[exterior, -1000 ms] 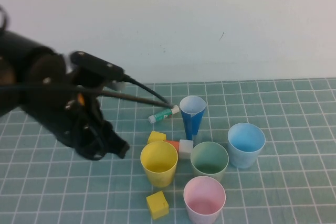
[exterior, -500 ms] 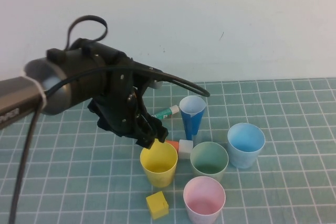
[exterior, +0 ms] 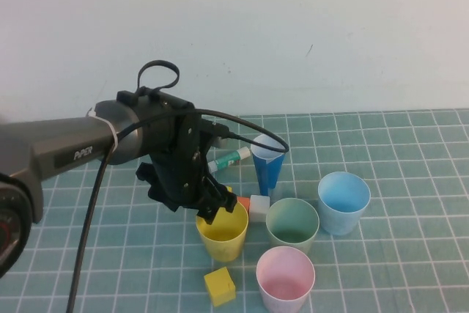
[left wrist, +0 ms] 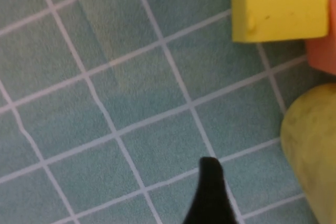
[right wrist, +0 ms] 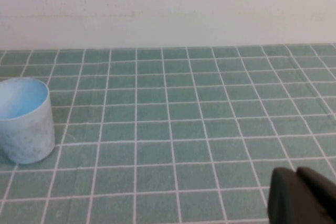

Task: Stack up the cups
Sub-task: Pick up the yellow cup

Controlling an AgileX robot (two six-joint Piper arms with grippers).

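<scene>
Five cups stand on the green mat: a yellow cup [exterior: 222,229], a green cup [exterior: 292,225], a pink cup [exterior: 285,277], a light blue cup [exterior: 344,202] and a tall dark blue cup [exterior: 268,162]. My left gripper [exterior: 211,209] is low at the yellow cup's far-left rim. In the left wrist view one dark finger [left wrist: 210,187] shows, well apart from the yellow cup's wall [left wrist: 314,156]; the gripper looks open and empty. My right gripper [right wrist: 300,195] is shut and empty, out of the high view, with the light blue cup [right wrist: 23,119] far from it.
A yellow block [exterior: 220,286] lies in front of the yellow cup. A white block [exterior: 259,207], an orange block [exterior: 242,200] and a glue stick [exterior: 227,159] lie between the cups. Another yellow block [left wrist: 278,6] lies beside the left gripper.
My left arm has swung in from the left and come down to the yellow cup's rim. The cups and blocks have not moved.
</scene>
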